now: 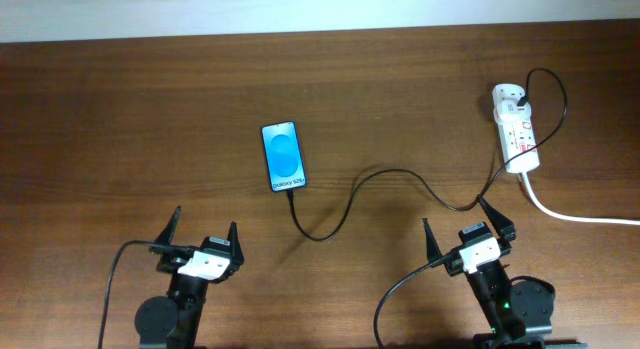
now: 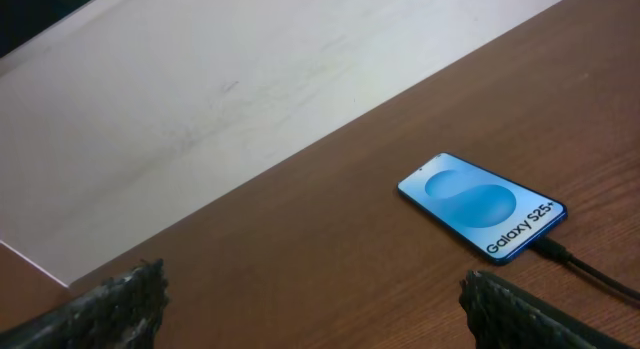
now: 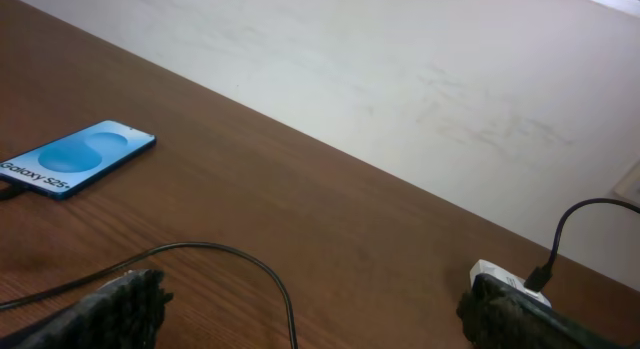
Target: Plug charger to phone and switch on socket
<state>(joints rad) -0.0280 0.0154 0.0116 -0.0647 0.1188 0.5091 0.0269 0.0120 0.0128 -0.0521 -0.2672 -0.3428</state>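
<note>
The phone (image 1: 283, 156) is lying in the middle of the desk (image 1: 120, 109), its long axis running far-to-near. The charger (image 1: 380, 179) is looking seated in its near end, so the socket (image 1: 515, 132) is likely becoming the target. It is sitting by the far right corner, long axis roughly far-to-near, ahead and slightly right of the right gripper (image 1: 455, 215), which is hovering by the near edge, wide and empty. The left gripper (image 1: 206, 221), likewise wide and empty, is sitting well apart, so the right arm is nearer.

The phone (image 2: 482, 206) lies screen-up on the table (image 2: 300, 259), the charger (image 2: 590, 272) at its end, beyond wide-apart fingers (image 2: 120, 304).
</note>
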